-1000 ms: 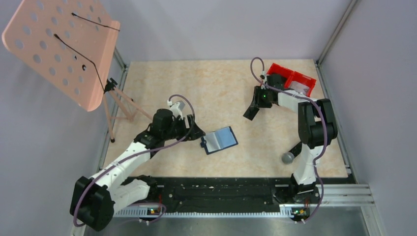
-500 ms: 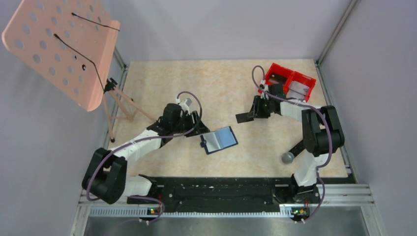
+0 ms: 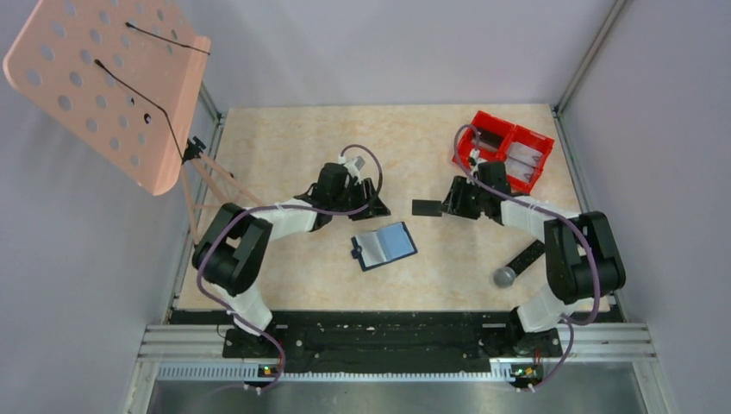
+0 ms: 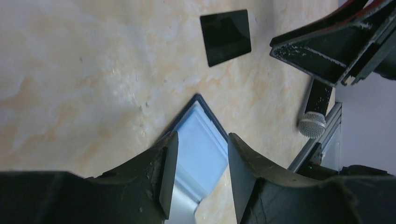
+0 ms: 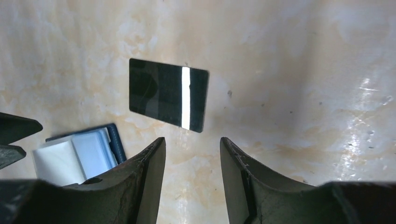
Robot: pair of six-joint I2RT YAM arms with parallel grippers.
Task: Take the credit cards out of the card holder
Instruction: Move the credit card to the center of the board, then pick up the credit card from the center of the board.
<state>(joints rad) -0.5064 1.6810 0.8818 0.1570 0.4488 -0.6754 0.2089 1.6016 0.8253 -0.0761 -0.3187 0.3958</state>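
Left hand (image 3: 373, 208) hangs with jaws parted and empty, just beyond the open card holder (image 3: 386, 246), which lies flat on the bench (image 3: 276, 147) with its long axis roughly left to right. Right hand (image 3: 446, 208), also parted and empty, points at a black card (image 3: 425, 208) lying loose on the bench. The left looks nearer the holder.

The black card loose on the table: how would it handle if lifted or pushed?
The black card lies flush on the table, so it probably offers little edge to pinch from above. The bright stripe across it looks like glare, suggesting a glossy, slippery face. Thin and seemingly light, it would likely slide rather than tip if pushed.
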